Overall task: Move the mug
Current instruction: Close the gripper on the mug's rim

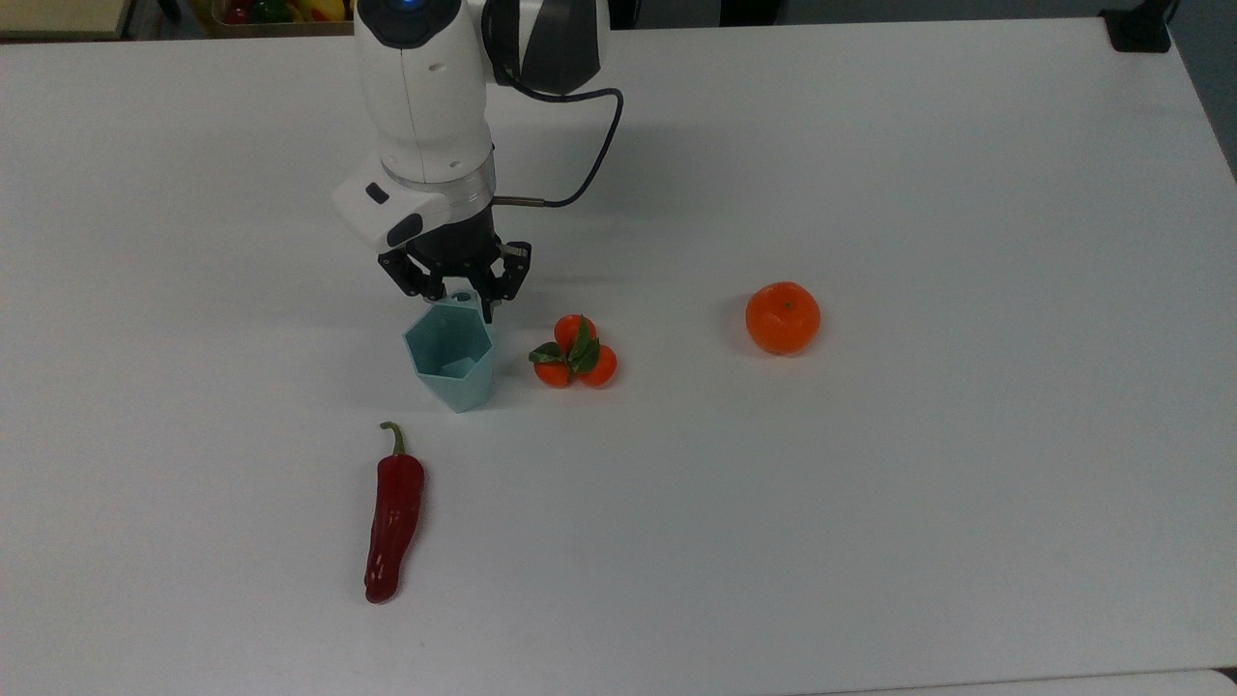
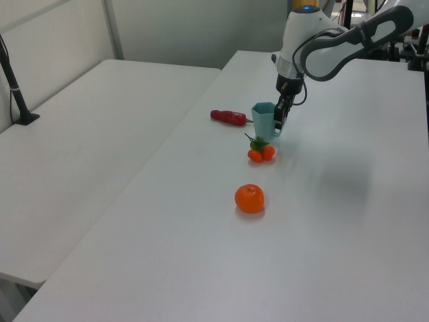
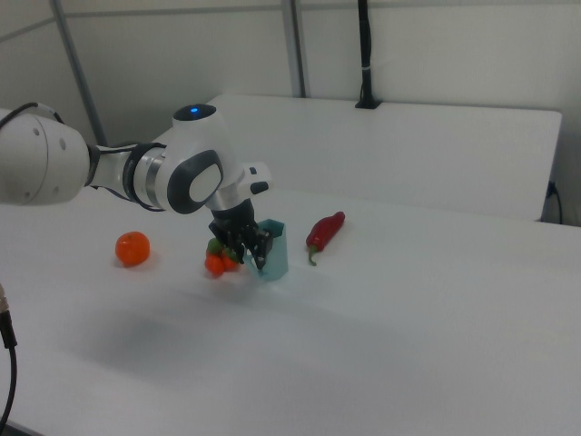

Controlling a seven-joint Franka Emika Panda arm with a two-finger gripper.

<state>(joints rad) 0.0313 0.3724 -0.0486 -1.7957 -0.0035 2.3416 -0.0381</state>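
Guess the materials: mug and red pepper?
Mug: looks like matte plastic; flat pale teal, crisp facets, no glare. Red pepper: probably a plastic or wax replica; glossy dark red skin with sharp highlights and a stiff green stem, though a real one can't be ruled out.

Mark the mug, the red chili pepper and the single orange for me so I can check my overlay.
mug (image 1: 454,372), top view, on its outer front wall below the rim.
red chili pepper (image 1: 393,517), top view, middle of its body.
single orange (image 1: 782,318), top view, centre of the fruit.
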